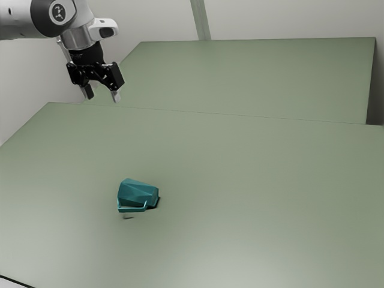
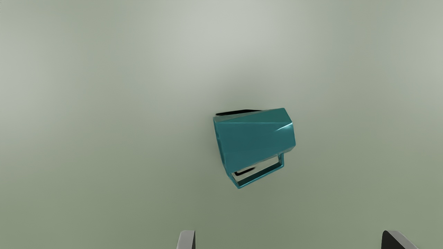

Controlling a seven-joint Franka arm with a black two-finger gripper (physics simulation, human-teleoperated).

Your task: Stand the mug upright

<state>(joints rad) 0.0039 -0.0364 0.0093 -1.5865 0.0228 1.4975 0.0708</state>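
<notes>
Mug [image 1: 137,193], one, on its side on the green table [image 1: 240,198]; one claw [image 1: 102,97], two fingers [image 2: 186,241] wide apart.

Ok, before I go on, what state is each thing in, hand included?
Teal faceted mug: lying on its side, ungripped.
Its angular teal handle: attached, sticking out sideways.
Black two-finger hand: open, empty, raised clear of the mug.

I'm looking now, and I can read no lettering or numbers, just a small round emblem [image 1: 59,12] on my arm [image 1: 18,23].
</notes>
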